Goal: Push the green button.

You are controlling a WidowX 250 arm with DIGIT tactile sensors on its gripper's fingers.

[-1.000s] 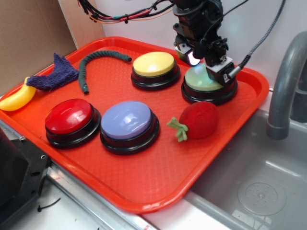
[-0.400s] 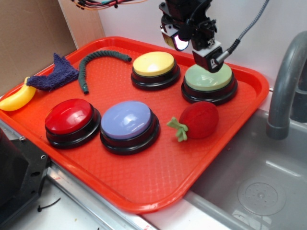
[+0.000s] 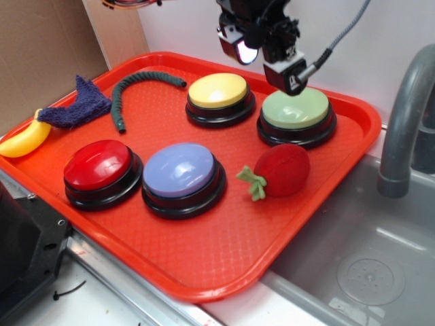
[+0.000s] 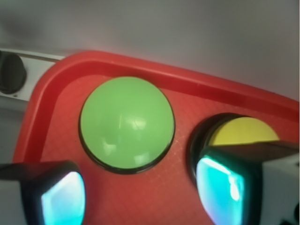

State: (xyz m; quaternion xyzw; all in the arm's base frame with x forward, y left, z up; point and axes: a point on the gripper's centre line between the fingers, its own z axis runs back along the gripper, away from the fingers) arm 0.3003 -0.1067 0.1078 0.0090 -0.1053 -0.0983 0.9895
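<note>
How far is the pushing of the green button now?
The gripper was down on the green button a second ago and has since lifted clear above it. Whether the press registered cannot be seen. Only retreat seems left; the fingers touch nothing.

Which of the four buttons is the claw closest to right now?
The green button, at the tray's far right corner. The claw hangs just above its back edge; the yellow button sits beside it, the red and blue nearer the front.

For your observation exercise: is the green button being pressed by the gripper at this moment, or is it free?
Free. The gripper hangs above the green button with clear space between them, and the wrist view shows the whole cap uncovered.
</note>
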